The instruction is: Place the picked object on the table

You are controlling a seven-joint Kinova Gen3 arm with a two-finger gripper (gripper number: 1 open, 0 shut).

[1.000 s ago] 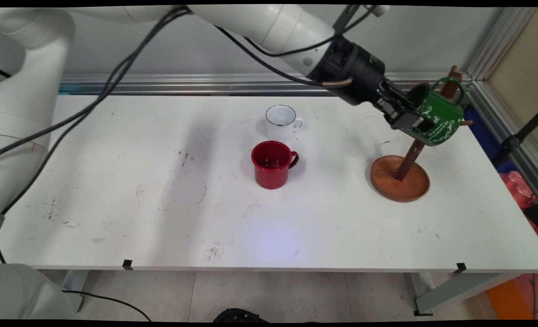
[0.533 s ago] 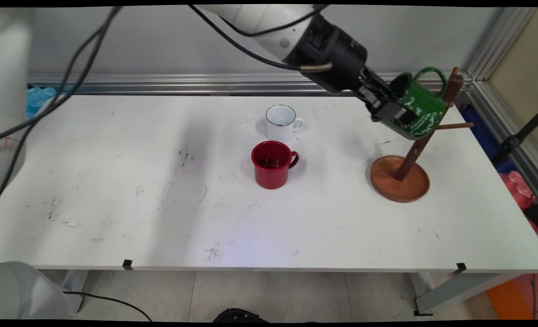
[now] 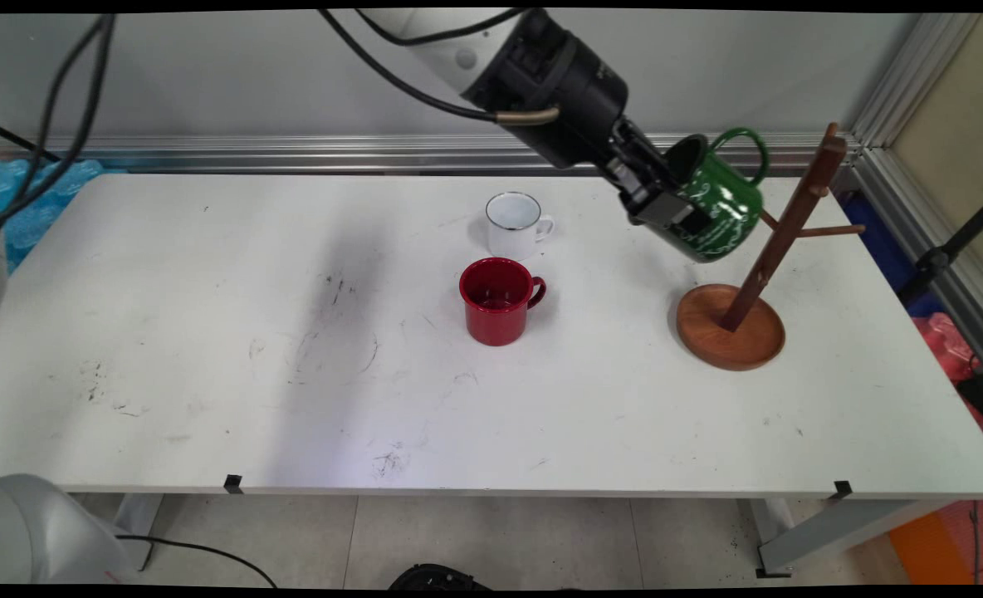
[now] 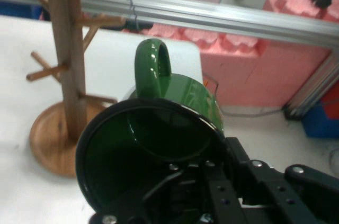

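Note:
My gripper (image 3: 666, 199) is shut on the rim of a green mug (image 3: 717, 209) with white patterning, held tilted in the air above the table's right half. The mug's handle (image 3: 747, 143) points up and toward a wooden mug tree (image 3: 782, 241), which stands just right of it; mug and tree are apart. In the hand view the green mug (image 4: 175, 102) fills the lower middle with its dark mouth toward the camera, and the mug tree (image 4: 69, 60) rises at the left on its round base. A red mug (image 3: 498, 301) and a white mug (image 3: 515, 224) stand upright mid-table.
The mug tree's round wooden base (image 3: 731, 325) sits near the table's right end, with pegs sticking out to both sides. An aluminium rail (image 3: 292, 154) runs along the table's far edge. Pink foam (image 4: 249, 70) lies beyond the table in the hand view.
The gripper has drawn the green mug left and slightly up, off the mug tree's peg. The tree now stands free. The red and white mugs have not moved.

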